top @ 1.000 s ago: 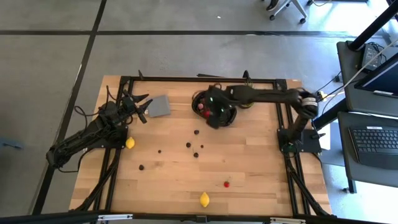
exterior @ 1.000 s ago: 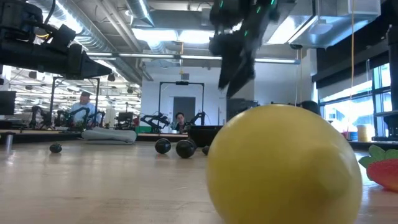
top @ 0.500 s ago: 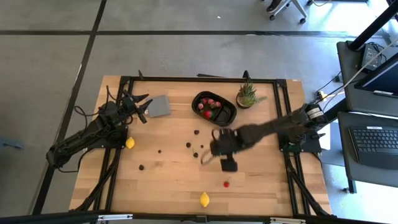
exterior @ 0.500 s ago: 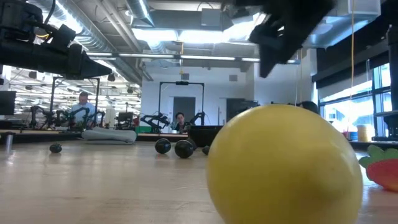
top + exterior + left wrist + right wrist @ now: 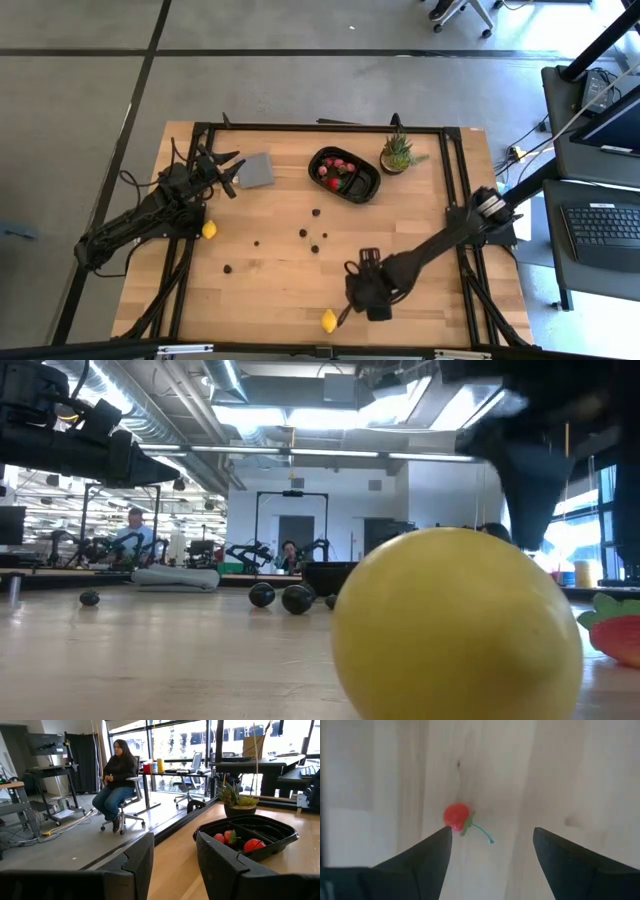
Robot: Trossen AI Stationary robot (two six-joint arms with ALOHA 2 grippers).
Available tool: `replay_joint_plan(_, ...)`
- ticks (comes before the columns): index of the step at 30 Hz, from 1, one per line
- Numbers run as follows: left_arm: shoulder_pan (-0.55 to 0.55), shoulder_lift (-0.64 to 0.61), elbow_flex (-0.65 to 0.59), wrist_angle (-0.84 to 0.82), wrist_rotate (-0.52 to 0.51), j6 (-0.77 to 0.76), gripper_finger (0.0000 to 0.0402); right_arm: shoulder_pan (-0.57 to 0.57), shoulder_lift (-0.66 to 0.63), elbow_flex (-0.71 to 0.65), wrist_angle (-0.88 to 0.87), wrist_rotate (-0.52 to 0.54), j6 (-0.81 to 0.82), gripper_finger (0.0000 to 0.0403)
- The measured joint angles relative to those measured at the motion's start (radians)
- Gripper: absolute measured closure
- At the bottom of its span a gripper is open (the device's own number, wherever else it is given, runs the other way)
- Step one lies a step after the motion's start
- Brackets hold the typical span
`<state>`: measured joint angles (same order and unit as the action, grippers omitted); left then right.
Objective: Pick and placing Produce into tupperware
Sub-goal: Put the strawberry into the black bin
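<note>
My right gripper hangs open over the table's near middle. In the right wrist view a red strawberry-like piece with a green stem lies on the wood, close to one fingertip. The gripper hides that piece in the high view. The black oval tupperware sits near the far edge with red pieces in it. One lemon rests by the near edge and another on the left. Several dark berries lie mid-table. My left gripper waits open at the far left.
A spiky green potted plant stands right of the tupperware, and a flat grey square lies left of it. Bare wood stretches along the right and near left. In the left wrist view a person sits on a chair beyond the table.
My right gripper has swung away from above the tupperware toward the table's near edge. It has come down over the red strawberry-like piece beside the near lemon. The tupperware and its red pieces are now uncovered in the high view.
</note>
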<state>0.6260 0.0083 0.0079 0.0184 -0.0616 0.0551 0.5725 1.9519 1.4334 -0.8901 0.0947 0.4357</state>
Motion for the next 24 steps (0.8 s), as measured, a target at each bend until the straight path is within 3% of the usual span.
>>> replay_joint_plan(24,0.000,0.000,0.000,0.000,0.000,-0.002,0.0261,0.036,0.083,0.000,0.123,-0.021,-0.100,0.0126)
